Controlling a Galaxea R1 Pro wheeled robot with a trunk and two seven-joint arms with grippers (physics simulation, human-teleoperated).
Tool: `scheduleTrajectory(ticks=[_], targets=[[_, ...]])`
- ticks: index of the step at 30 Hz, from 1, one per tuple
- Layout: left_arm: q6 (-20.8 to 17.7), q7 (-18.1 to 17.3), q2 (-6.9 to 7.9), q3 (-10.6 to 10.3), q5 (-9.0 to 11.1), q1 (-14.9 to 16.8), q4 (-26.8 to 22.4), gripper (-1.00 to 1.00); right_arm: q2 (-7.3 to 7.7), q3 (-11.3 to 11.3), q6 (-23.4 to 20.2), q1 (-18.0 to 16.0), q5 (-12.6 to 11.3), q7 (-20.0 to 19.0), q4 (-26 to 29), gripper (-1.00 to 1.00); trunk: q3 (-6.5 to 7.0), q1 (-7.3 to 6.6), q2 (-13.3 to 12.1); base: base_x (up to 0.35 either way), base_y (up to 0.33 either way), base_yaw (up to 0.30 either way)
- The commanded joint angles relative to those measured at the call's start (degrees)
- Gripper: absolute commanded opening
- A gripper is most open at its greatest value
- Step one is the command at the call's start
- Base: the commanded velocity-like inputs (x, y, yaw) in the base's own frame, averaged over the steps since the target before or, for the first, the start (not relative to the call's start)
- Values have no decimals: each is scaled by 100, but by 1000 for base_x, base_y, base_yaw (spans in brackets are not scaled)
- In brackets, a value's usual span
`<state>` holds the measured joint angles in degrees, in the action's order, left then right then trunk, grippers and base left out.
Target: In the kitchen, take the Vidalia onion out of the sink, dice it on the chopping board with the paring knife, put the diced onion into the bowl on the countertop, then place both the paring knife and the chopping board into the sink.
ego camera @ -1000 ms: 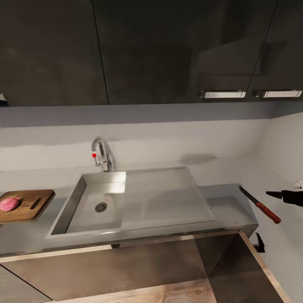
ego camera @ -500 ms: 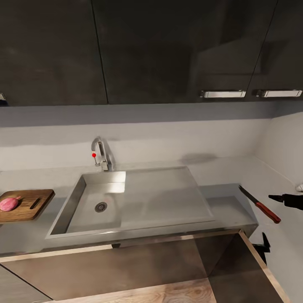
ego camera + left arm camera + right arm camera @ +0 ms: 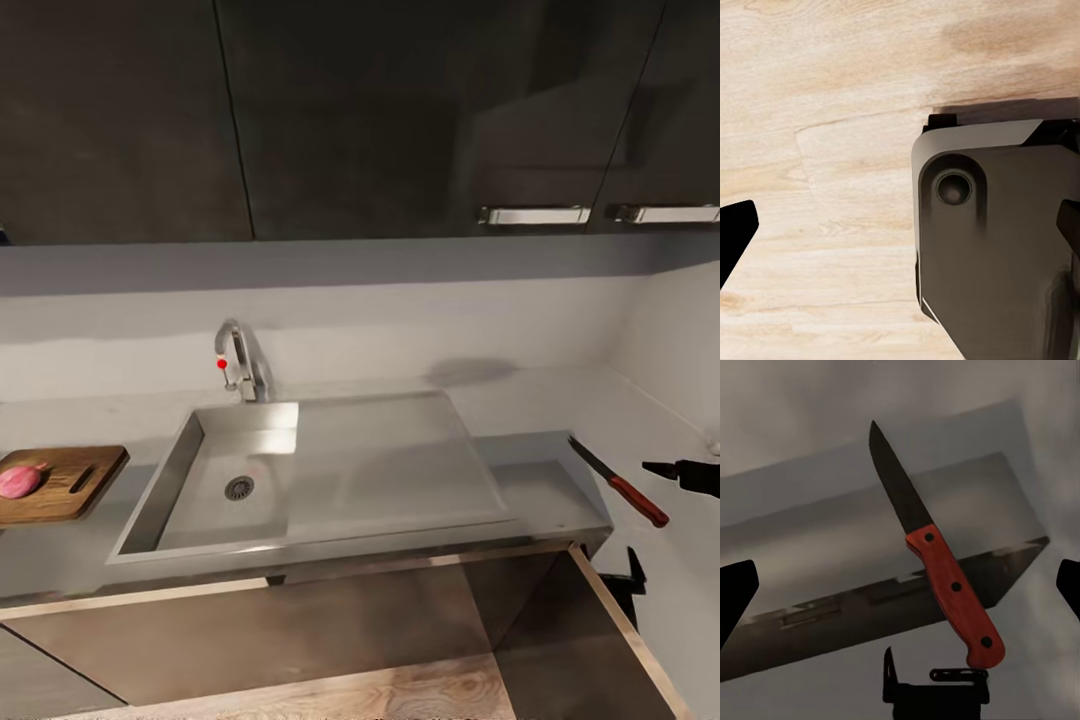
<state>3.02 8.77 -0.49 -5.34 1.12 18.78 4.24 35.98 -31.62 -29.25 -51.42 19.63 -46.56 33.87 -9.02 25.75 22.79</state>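
Note:
The paring knife point(image 3: 618, 483) with its red handle lies at the right end of the countertop point(image 3: 545, 485), blade pointing towards the back wall. My right gripper point(image 3: 660, 468) hovers just right of its handle, open; in the right wrist view the knife point(image 3: 945, 577) lies between the spread fingers point(image 3: 735, 596), untouched. The sink point(image 3: 400, 450) is in the middle, its basin holding nothing. At the far left, the pink-red onion point(image 3: 20, 480) rests on the chopping board point(image 3: 65, 482). My left gripper point(image 3: 902, 229) hangs open over the wooden floor. The bowl is out of view.
Dark upper cabinets point(image 3: 400, 110) hang above the counter. The faucet point(image 3: 238, 362) stands behind the basin. A grey side wall point(image 3: 680, 350) closes in the counter's right end. The robot's dark base point(image 3: 997, 255) sits beside the left gripper.
The head camera has tilted slightly, shifting the whole picture. My right gripper has sunk a little beside the knife. The knife, board and onion have stayed put.

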Motion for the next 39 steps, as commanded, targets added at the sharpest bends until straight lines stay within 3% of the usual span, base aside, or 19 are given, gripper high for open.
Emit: scheduleTrajectory(ticks=[1, 39], targets=[[32, 19, -4, -46, 11, 12, 25, 100, -1, -35, -23, -9, 50, -46, 5, 100, -20, 3, 13, 0, 0, 0], [23, 19, -4, -46, 11, 12, 25, 100, 41, -46, -11, -9, 50, -16, 5, 100, -314, 3, 13, 0, 0, 0]])
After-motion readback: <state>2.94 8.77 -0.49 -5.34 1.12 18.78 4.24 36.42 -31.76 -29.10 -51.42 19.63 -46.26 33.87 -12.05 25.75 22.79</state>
